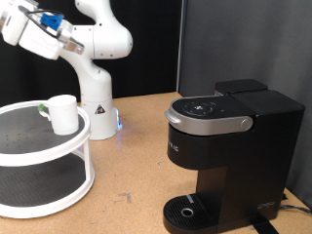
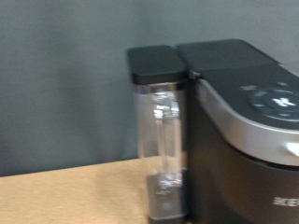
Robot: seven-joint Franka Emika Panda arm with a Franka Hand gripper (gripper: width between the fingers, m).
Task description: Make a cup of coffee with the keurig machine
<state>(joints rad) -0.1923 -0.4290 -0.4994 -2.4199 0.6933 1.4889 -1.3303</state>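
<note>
Exterior view.
- Desk [image 1: 136, 156]: pale brown wooden top, filling the lower part of the frame; dark curtain behind.
- Robot arm [image 1: 97, 44]: white, its base standing on the desk left of centre; a blue glow shows on the desk at the foot of the base. The arm reaches up and out to the upper left corner.
- Pincer [image 1: 47, 21]: at the upper left corner of the frame, raised high, well apart from everything on the desk. It is partly cut by the frame edge and blurred among blue fittings; whether it is wide or narrow cannot be told, and nothing is seen between its fingers.
- Shelf stand [image 1: 58, 146]: round, white-rimmed, two tiers with dark surfaces, at the left edge of the frame.
- Cup [image 1: 63, 112]: white, upright on the top tier near the rim, its greenish handle turned to the frame's left.
- Coffee machine [image 1: 229, 156]: black, boxy, at the lower right of the frame, well apart from the cup. Its grey lid is down; a button panel sits on top. The round drip tray [image 1: 187, 209] at its foot is bare.

Wrist view.
- Coffee machine [image 2: 248, 121]: seen from the side, filling the right half of the frame, button panel at the right edge.
- Water tank [image 2: 161, 140]: clear, with a black cap, fixed against the machine's side; only its black cap shows in the exterior view.
- Desk [image 2: 65, 201]: a strip along the lower left.
- Pincer: not seen in this view; neither is the cup.
</note>
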